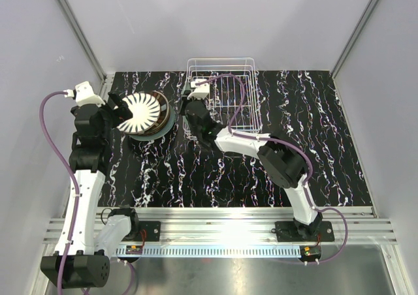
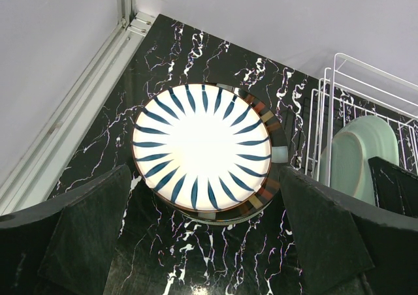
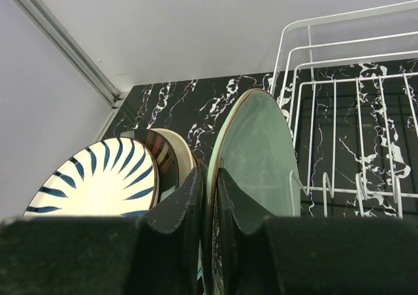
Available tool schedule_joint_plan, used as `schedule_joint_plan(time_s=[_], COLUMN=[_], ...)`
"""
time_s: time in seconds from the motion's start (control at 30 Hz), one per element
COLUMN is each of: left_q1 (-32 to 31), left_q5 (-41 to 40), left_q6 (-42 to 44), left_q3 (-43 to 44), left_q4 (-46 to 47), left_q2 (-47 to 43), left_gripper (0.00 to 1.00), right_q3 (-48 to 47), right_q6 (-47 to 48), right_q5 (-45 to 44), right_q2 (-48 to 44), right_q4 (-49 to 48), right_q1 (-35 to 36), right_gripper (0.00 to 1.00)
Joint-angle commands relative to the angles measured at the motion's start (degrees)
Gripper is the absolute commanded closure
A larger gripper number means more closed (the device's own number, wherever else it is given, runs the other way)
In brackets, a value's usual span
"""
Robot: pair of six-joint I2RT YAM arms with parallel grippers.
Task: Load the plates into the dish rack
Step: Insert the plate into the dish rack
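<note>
Rim of the green plate (image 3: 258, 155) is being pinched by the right gripper (image 3: 210, 177), holding it upright at the rack's (image 3: 339, 99) left end, likely for slotting between prongs. Far left, the left gripper (image 1: 121, 114), jaws wide apart, is hovering over the stack (image 1: 145, 114).

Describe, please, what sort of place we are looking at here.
Probably a robot test cell: two arms bolted to a metal rail, bare white walls around a black marbled table, stacked plates and a wire dish rack.

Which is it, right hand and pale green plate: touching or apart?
Touching. The right wrist view shows the right hand clamping the rim of the pale green plate between its fingers.
</note>
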State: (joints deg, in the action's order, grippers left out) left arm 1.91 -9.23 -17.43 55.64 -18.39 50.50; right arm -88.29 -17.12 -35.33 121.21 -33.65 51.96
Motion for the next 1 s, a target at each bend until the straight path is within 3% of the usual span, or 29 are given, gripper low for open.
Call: schedule_joint_plan(time_s=[0.0, 0.4, 0.97], left_q1=[-0.15, -0.16, -0.24], left_q5=[0.88, 1.24, 1.94], left_q6=[0.91, 1.00, 1.08], left_q3=[0.79, 0.79, 0.96], left_q4=[2.04, 1.87, 1.87], left_q2=[0.30, 0.56, 0.74], left_gripper=[0.01, 0.01, 0.01], right_q3=[-3.82, -3.38, -7.95], right_q6=[1.22, -0.19, 2.01], right_q5=[1.05, 2.46, 3.17], right_q2=[0.26, -1.24, -3.26], right_q4=[-3.09, -1.33, 7.01], right_q1=[-0.11, -0.99, -1.69], right_gripper=[0.78, 0.59, 0.48])
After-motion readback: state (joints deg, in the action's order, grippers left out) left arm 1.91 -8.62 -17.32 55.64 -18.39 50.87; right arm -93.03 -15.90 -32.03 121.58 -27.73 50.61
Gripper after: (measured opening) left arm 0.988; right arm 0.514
